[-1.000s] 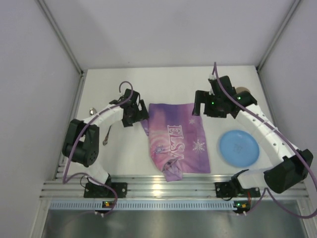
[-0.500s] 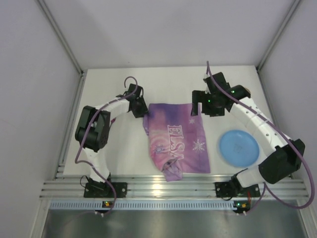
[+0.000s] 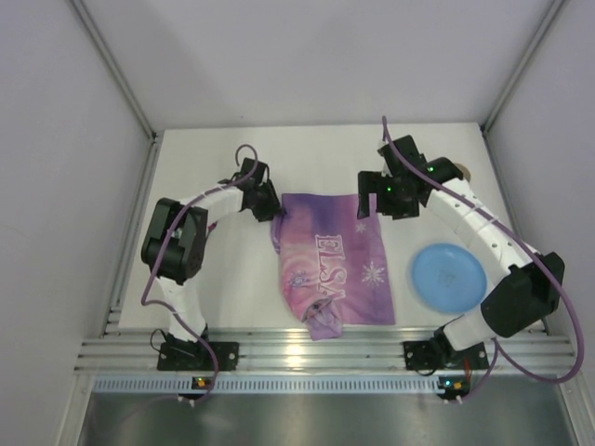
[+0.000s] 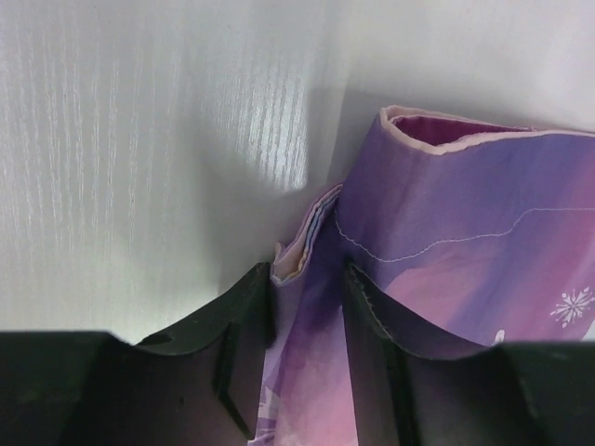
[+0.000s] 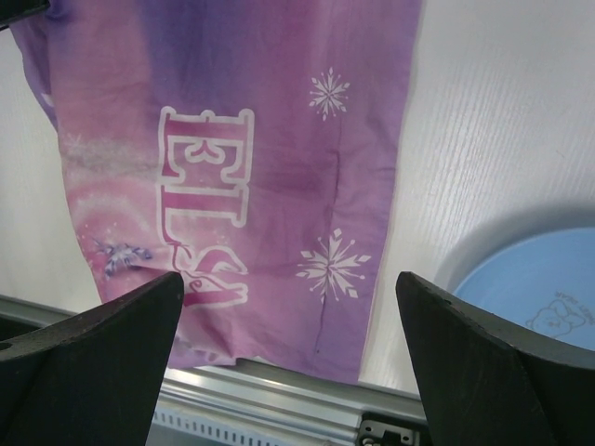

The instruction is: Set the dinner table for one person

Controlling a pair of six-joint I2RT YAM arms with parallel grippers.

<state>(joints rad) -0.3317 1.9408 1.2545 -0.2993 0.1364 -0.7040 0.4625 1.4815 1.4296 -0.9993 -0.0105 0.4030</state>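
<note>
left pincer (image 4: 307, 279) was nipped together on the folded far-left corner of the purple mat (image 3: 335, 265), cloth bunched between its tips, though how firmly it bit i couldn't quite tell. right pincer (image 5: 288, 279) hung wide apart over the mat's far-right corner, holding nothing. the white table (image 3: 232, 288) lay under everything, the mat rumpled at its near edge, a blue plate (image 3: 449, 277) just beside it on the right. if one side pulled alone, i reckoned the cloth would skew or slip free; a thin bite on that fold would cause it.
</note>
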